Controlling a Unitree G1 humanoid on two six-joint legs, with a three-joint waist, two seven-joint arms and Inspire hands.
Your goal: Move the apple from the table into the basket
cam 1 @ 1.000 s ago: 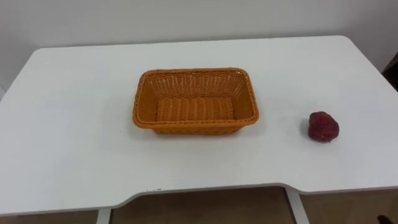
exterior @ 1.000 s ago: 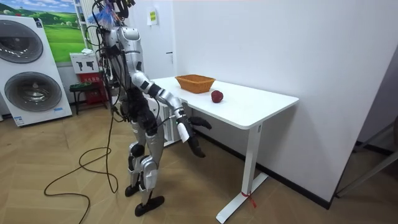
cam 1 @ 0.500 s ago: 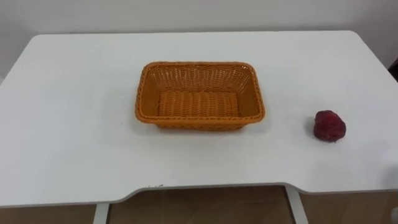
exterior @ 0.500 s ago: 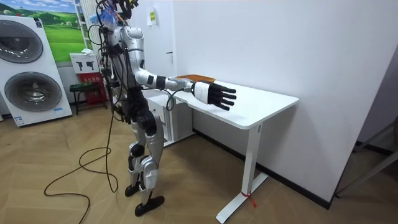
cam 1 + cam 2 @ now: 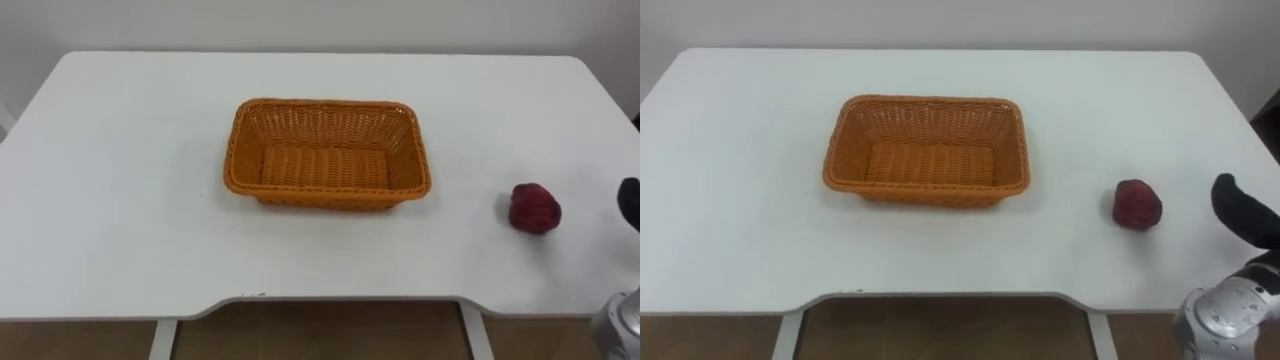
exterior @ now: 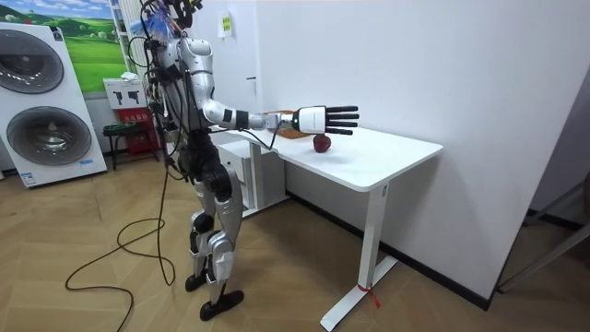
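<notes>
right hand [image 6: 313,118] fingers straight and spread, hovering over the table edge | apple [image 5: 1137,204] dark red, lumpy, on white table [image 5: 740,200] just left of hand, untouched | orange wicker basket [image 5: 925,101] well apart, further left

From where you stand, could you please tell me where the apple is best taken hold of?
Probably round its broad middle, coming from the right and above: the apple sits free on the table, well right of the basket, and the open right hand hovers on that side.
</notes>
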